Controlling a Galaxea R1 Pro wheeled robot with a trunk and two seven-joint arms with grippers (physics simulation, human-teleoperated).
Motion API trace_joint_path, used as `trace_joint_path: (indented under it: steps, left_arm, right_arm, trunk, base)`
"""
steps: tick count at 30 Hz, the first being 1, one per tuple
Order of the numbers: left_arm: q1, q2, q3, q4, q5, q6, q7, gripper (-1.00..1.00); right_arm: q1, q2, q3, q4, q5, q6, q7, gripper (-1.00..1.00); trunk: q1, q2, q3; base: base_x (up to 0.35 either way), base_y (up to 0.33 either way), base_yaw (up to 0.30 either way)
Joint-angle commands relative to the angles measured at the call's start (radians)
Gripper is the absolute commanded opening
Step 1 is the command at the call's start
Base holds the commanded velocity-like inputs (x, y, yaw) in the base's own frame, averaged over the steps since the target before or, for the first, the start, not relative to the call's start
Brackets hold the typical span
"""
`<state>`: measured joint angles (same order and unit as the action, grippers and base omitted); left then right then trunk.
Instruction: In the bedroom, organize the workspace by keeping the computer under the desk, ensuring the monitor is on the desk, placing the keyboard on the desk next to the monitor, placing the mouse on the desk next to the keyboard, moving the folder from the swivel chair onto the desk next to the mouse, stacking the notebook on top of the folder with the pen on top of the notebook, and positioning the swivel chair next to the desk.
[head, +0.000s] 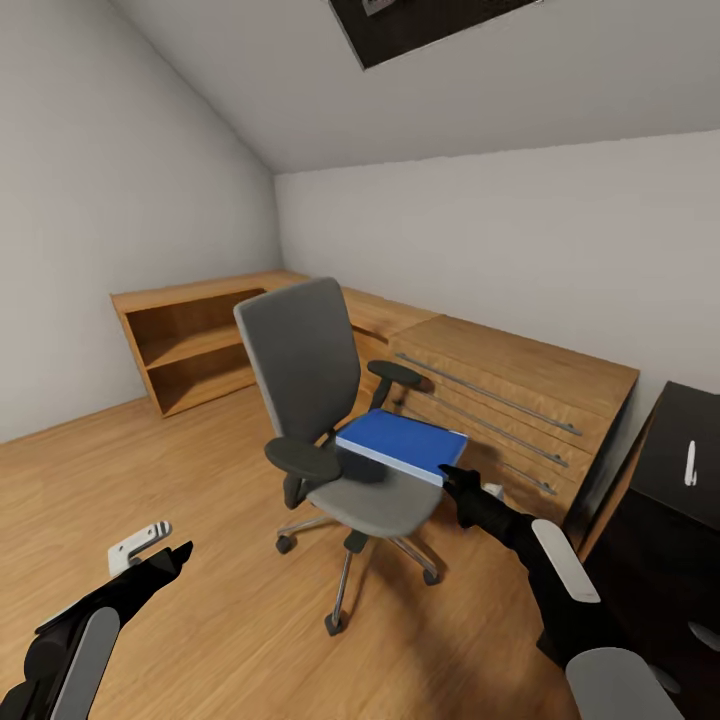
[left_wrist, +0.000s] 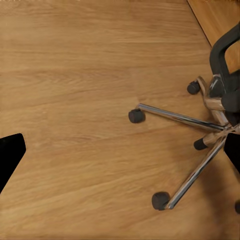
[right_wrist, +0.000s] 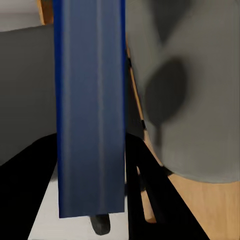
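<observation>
The swivel chair (head: 310, 400) stands in the middle of the wood floor, grey with black armrests. The blue folder (head: 403, 443) sits over the right side of its seat and overhangs the seat edge. My right gripper (head: 452, 480) is at the folder's near corner. In the right wrist view its black fingers (right_wrist: 160, 200) press both faces of the folder's edge (right_wrist: 90, 110), so it is shut on it. My left gripper (head: 175, 542) hangs open low over the floor, left of the chair. The black desk (head: 700, 420) shows at the right edge, with a slim white pen-like object (head: 690, 463) on it.
Low light-wood cabinets (head: 500, 380) run along the back wall behind the chair, ending in an open shelf unit (head: 190, 345) at the back left. The chair's chrome star base and castors (left_wrist: 190, 150) spread over the floor near my left gripper (left_wrist: 125, 150). Bare floor lies at front left.
</observation>
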<state>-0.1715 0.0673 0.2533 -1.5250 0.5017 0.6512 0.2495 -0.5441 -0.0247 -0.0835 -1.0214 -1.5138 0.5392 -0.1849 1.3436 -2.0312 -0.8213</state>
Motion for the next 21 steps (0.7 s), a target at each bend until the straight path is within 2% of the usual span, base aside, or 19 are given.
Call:
trace_joint_path:
  steps: [1,9,13,21]
  left_arm:
    - [0.0,0.0,0.0,-0.001,0.011,0.004,0.008,1.0]
    - [-0.001,0.0,0.0,-0.001,0.011,0.004,0.008,1.0]
    - [0.0,0.0,0.0,-0.001,0.011,0.004,0.008,1.0]
    - [0.0,0.0,0.0,-0.001,0.011,0.004,0.008,1.0]
  right_arm:
    - [0.0,0.0,-0.002,-0.005,-0.003,0.003,-0.009,-1.0]
    - [0.0,0.0,-0.004,-0.06,0.034,0.002,-0.007,-1.0]
    - [0.0,0.002,-0.004,-0.091,0.087,0.002,-0.006,-1.0]
    - [0.003,0.002,-0.004,-0.141,0.103,0.002,-0.01,-1.0]
  trunk:
    - [-0.004,0.007,0.002]
    - [-0.035,0.063,0.027]
    - [-0.05,0.091,0.04]
    - [-0.081,0.147,0.065]
  base:
    - [-0.003,0.0,0.0]
    - [-0.001,0.0,0.0]
    - [0.0,0.0,0.0]
    - [-0.049,0.0,0.0]
